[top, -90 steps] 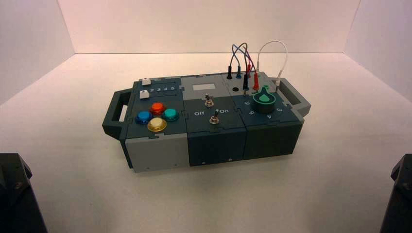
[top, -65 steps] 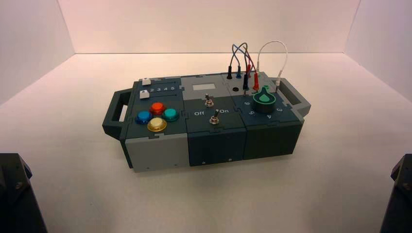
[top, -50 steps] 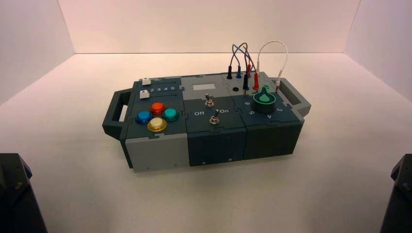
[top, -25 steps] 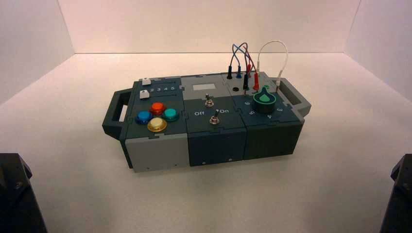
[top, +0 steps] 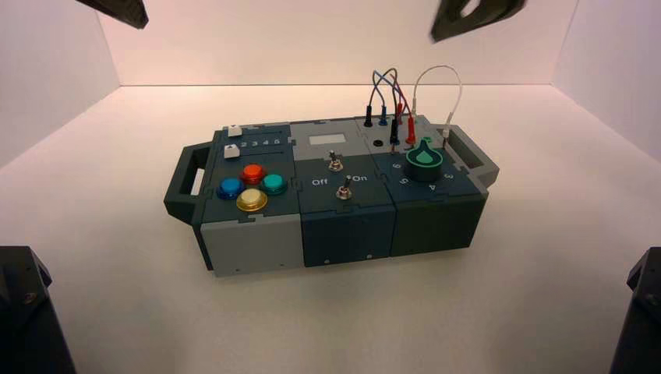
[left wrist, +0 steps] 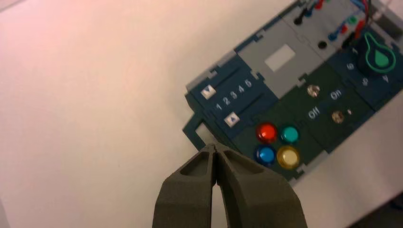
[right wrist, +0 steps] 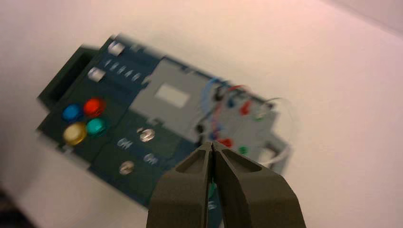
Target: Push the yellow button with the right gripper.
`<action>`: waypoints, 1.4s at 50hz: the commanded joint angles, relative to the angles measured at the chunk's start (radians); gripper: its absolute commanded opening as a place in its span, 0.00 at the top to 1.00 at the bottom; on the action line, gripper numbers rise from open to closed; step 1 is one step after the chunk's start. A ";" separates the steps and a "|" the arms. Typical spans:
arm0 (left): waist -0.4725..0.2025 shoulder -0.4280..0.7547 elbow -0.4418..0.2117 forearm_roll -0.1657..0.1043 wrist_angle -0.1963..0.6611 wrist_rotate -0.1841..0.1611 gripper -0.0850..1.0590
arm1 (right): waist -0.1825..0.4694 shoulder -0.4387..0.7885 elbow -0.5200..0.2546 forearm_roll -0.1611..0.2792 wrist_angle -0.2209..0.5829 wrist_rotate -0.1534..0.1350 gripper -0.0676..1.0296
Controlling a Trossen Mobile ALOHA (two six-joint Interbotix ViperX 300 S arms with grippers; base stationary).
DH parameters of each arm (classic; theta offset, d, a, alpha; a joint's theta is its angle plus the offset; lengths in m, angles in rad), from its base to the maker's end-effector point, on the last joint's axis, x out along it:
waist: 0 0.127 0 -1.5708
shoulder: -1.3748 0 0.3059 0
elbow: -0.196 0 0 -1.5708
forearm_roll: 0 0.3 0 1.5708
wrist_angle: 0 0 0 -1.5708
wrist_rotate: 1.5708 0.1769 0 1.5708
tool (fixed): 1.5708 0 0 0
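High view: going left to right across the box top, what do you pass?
Left handle → blue button → yellow button → teal button → toggle switches → green knob → right handle.

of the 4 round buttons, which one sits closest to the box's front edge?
The yellow button. It is the frontmost of the diamond cluster, next to the grey front panel; blue button and teal button flank it further back, and the orange-red button is rearmost.

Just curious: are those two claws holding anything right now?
No. The left gripper and right gripper both have jaws shut on nothing, high above the box.
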 commanded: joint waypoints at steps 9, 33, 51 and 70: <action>-0.005 -0.003 -0.014 0.000 0.078 0.023 0.95 | 0.160 0.156 -0.137 0.063 0.083 0.003 0.96; -0.023 -0.015 -0.014 -0.002 0.133 0.035 0.95 | 0.342 0.397 -0.291 0.158 0.109 0.003 0.96; -0.023 -0.008 -0.017 0.005 0.143 0.057 0.95 | 0.377 0.541 -0.391 0.183 0.160 -0.002 0.96; -0.023 -0.025 -0.017 0.005 0.141 0.058 0.95 | 0.396 0.644 -0.486 0.196 0.212 -0.002 0.96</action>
